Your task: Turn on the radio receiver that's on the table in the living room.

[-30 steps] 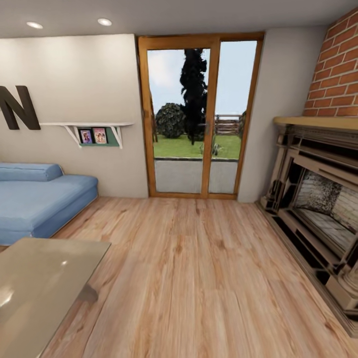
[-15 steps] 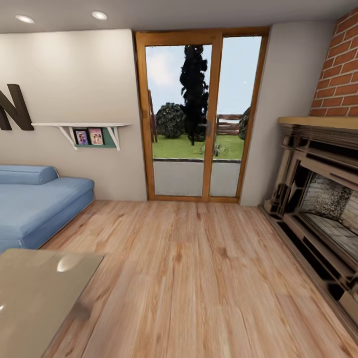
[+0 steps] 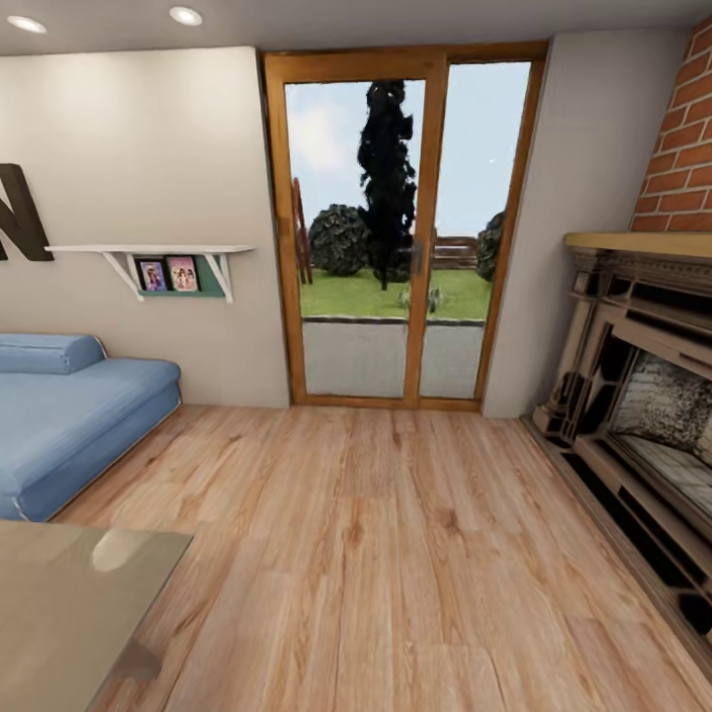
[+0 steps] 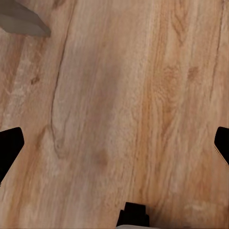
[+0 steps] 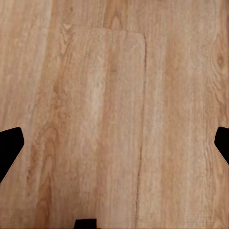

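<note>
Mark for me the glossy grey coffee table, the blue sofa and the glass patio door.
Glossy grey coffee table (image 3: 59, 613): head view, bare reflective top.
Blue sofa (image 3: 69, 420): head view, seat cushion.
Wood-framed glass patio door (image 3: 427, 227): head view, central wooden post.

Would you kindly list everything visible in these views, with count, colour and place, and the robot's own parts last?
table: one, glossy grey top, lower left of the head view, a corner showing
sofa: one, blue, left, against the beige wall
shelf: one, white, on the left wall
framed photos: two, colourful, under the shelf
wall letter: one, dark brown, far left, cut off
glass door: one, wood-framed, centre back, garden beyond
fireplace: one, tan and black, right, under red brick
ceiling lights: two, white, upper left
floor: wood planks
left gripper: black fingertips spread wide, over floor
right gripper: black fingertips spread wide, over floor
</note>
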### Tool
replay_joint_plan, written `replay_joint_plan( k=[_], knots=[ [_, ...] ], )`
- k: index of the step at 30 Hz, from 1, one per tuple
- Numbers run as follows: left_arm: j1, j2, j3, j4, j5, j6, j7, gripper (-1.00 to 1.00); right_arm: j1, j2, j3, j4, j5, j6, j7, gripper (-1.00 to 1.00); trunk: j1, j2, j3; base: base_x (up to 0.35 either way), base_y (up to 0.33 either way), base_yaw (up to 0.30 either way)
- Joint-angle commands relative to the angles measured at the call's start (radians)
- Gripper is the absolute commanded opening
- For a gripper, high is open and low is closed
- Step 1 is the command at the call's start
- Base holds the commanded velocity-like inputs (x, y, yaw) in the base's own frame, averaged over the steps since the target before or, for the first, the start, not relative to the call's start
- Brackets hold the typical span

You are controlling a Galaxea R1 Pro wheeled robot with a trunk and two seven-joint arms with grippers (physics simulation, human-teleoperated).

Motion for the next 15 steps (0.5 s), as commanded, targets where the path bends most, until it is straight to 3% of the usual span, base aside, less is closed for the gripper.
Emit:
replay_joint_plan(
  k=[1, 9, 15],
  knots=[
    [0.000, 0.000, 0.000, 0.000, 0.000, 0.000, 0.000, 1.00, 0.000, 0.000, 0.000, 0.000, 0.000, 0.000, 0.000, 1.00, 0.000, 0.000, 0.000, 0.320, 0.000, 0.000],
    [0.000, 0.001, 0.000, 0.000, 0.000, 0.000, 0.000, 1.00, 0.000, 0.000, 0.001, 0.000, 0.000, 0.000, 0.001, 1.00, 0.000, 0.000, 0.000, 0.320, 0.000, -0.011],
    [0.000, 0.001, 0.001, 0.000, 0.000, 0.000, 0.000, 1.00, -0.001, 0.001, 0.000, 0.000, 0.000, 0.000, 0.000, 1.00, 0.000, 0.000, 0.000, 0.320, 0.000, -0.158]
  ],
)
